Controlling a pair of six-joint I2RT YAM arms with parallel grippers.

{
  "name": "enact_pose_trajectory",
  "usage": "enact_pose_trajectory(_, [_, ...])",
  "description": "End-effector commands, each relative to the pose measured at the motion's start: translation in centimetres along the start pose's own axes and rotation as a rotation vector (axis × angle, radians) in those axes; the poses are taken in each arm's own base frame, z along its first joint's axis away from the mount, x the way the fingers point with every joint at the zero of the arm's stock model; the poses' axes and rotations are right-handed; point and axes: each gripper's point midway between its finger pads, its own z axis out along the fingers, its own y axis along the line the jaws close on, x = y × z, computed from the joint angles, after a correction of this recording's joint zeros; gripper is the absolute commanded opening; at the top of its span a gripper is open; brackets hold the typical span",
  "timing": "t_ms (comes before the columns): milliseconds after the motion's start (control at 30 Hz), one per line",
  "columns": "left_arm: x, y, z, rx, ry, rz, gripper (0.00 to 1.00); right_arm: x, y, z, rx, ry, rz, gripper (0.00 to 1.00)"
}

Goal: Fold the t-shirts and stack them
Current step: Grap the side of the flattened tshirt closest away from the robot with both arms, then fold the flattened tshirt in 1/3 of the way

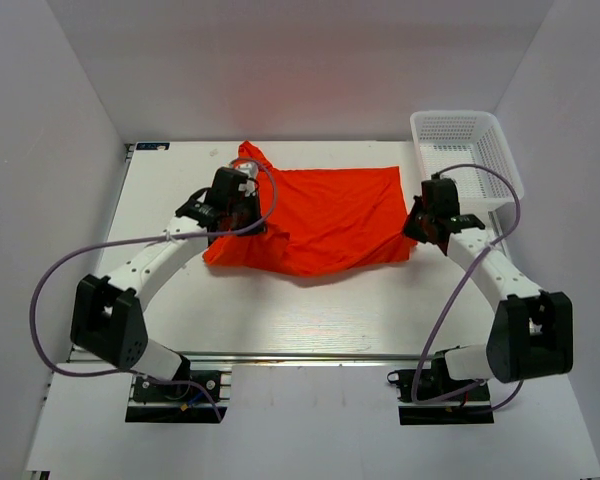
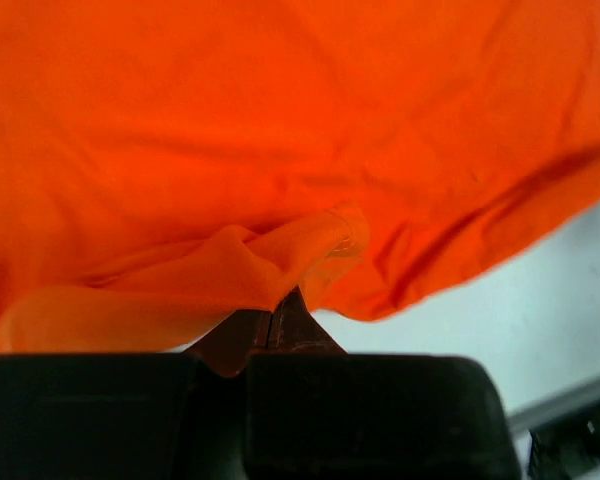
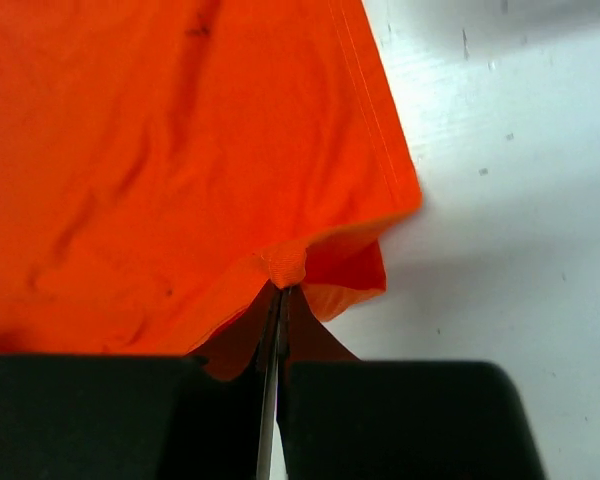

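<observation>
white table (image 1: 280, 320) boxed in by plain white walls (image 1: 310, 60).

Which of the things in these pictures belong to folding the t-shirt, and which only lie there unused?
Belong to the job: orange-red t-shirt; left gripper, shut on its fabric; right gripper, shut on its hem corner.
Just lying about: white mesh basket, at the far right corner of the table.

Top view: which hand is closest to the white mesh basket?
The right hand, shut on the t-shirt's edge just beside the basket. The left hand grips the shirt's opposite side, far from it.
</observation>
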Motion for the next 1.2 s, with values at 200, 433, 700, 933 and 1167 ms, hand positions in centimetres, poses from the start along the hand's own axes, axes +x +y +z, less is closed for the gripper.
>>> enact_pose_trajectory(200, [-8.3,4.0,1.5,-0.178,-0.152,0.047,0.0,-3.9,0.5,2.3,0.081,0.008,-0.014,0.0])
enact_pose_trajectory(433, [-11.2,6.2,4.6,-0.165,-0.167,0.097,0.0,-5.5,0.2,4.4,0.129,0.022,-0.022,0.0])
enact_pose_trajectory(700, [-12.7,6.0,7.8,-0.014,-0.19,0.3,0.0,-7.1,0.2,7.3,0.146,0.048,-0.054,0.0])
enact_pose_trajectory(933, [-12.9,8.4,13.2,0.008,-0.088,0.306,0.0,-8.0,-0.1,9.7,0.175,0.057,-0.065,0.0])
enact_pose_trajectory(1167, [-13.7,12.5,13.7,-0.085,-0.033,0.172,0.9,-9.3,1.0,10.8,0.143,0.071,-0.106,0.54])
